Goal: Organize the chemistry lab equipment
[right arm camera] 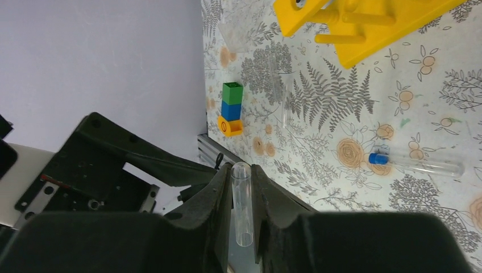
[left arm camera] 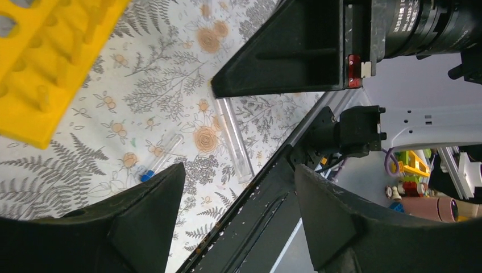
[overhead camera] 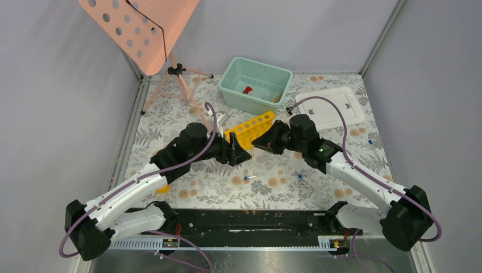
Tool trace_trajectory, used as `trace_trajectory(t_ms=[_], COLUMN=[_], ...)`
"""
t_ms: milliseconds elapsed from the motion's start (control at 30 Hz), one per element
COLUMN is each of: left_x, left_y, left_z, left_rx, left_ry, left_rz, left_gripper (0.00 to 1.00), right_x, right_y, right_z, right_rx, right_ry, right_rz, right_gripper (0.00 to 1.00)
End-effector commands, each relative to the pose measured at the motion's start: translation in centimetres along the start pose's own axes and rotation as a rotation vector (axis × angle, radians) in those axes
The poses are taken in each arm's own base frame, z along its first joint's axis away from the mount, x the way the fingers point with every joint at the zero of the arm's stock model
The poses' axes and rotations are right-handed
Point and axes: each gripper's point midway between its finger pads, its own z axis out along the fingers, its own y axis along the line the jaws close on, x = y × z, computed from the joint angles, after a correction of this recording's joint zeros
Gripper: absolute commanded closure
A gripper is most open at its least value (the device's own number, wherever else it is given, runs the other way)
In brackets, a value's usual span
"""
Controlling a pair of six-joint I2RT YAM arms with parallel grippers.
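left tool (left arm camera: 240,170) spread; right tool (right arm camera: 241,176) pinching clear tube (right arm camera: 241,219) near yellow rack (right arm camera: 398,28).

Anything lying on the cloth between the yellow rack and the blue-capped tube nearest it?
Nothing: the cloth between the yellow rack and the blue-capped tube is bare, as the left wrist view shows.

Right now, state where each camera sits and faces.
Top external: above and behind the bases, looking down; left arm and right arm show.
Left wrist: well above the cloth, facing across toward the right gripper; the open left gripper shows.
Right wrist: facing the left wall; the right gripper shows, shut on a clear tube.
Shared by both wrists: yellow rack, blue-capped tube.
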Motion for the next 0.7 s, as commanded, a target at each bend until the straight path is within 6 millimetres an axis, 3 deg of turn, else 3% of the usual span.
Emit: trace_trajectory(t_ms=[0, 233, 333, 667], left_x=[-0.5, 0.6, 1.0, 1.6], left_y=[-2.4, -1.5, -0.9, 1.4], left_z=[1.2, 2.7, 3.1, 2.9], left_rx=[0.099, 0.08, 0.062, -0.043], left_ry=[-0.009, 0.037, 0.051, 0.067], left_rz=[0.029, 0.034, 0.045, 0.103], left_gripper=[0.3, 0.37, 0.46, 0.59], right_x=[-0.3, -0.2, -0.2, 1.0], right_y=[2.4, 2.8, 2.9, 2.6], right_z=[-0.4, -0.9, -1.2, -2.1], right_rx=[-0.096, -0.119, -0.128, -0.172], right_ry=[-0.022, -0.029, -0.033, -0.002], right_rz=[0.018, 0.018, 0.011, -0.044], right_gripper=[0.83, 0.83, 0.83, 0.82])
